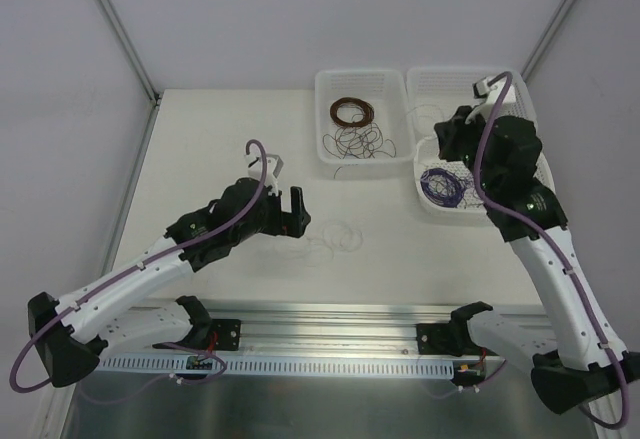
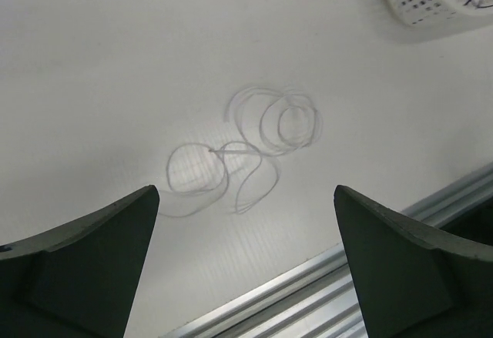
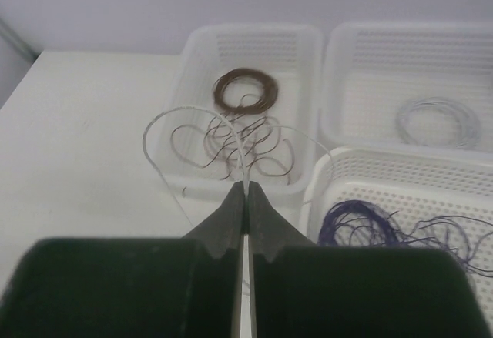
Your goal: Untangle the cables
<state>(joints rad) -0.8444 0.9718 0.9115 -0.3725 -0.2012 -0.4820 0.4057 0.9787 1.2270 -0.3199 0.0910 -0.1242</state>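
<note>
Right gripper is pinched shut on a pale wire loop; left gripper is spread above table. Purple cables are seen tangled in near right basket: judged featherlight, springy, best taken at a loose end

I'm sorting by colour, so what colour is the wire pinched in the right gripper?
Pale whitish-grey; the wire shows best in the right wrist view.

The top external camera looks down from behind both arms across the table. The left wrist camera sits close over pale wire loops ahead of its fingers. The right wrist camera looks past its fingertips toward white baskets. Both the loops and the baskets also show overhead.
</note>
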